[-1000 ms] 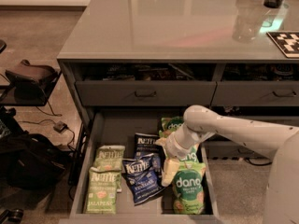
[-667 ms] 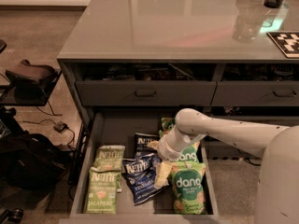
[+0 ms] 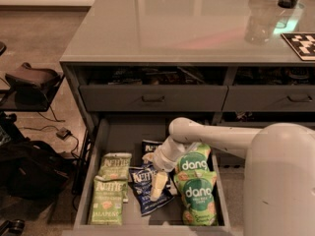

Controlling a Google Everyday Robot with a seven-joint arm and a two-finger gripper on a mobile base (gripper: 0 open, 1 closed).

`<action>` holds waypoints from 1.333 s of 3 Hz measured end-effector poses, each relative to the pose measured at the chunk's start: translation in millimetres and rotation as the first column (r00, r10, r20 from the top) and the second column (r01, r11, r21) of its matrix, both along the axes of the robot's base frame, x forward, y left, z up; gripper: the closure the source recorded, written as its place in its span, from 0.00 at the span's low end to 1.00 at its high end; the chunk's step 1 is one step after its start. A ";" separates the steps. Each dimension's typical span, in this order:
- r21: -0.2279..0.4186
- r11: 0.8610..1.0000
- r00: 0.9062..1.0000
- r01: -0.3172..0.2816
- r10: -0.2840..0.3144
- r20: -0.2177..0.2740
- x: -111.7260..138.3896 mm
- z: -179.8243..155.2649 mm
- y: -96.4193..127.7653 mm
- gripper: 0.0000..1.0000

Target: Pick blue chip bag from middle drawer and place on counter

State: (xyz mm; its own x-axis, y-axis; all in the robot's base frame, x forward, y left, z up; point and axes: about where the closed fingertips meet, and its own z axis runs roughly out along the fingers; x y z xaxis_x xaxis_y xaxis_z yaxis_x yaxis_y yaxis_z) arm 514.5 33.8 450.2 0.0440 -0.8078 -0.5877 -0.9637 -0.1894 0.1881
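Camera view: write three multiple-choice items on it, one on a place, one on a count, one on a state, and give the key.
1. Where is the gripper?
A. out of view
B. down in the middle drawer, at the blue chip bag
C. raised high above all the furniture

2. How many green Dang bags lie in the drawer?
A. none
B. four
C. three

3. The middle drawer is:
A. pulled open
B. pushed shut
C. taken out entirely

Key:
1 B: the arm reaches down into the drawer and the gripper overlaps the bag's right side.
2 C: three Dang bags lie one behind another at the right side.
3 A: its floor and the bags on it are in plain sight.
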 end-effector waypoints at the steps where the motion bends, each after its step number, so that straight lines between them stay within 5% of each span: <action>1: -0.008 0.999 0.999 0.043 -0.043 -0.001 16.6 -15.6 3.0 0.00; 4: -0.047 0.997 0.996 0.054 -0.057 -0.069 14.9 -53.7 7.3 0.00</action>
State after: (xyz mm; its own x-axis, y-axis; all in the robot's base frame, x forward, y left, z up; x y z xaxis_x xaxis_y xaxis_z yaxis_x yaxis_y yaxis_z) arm 529.4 41.0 396.5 -0.0415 -0.8338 -0.5506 -0.9567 -0.1256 0.2624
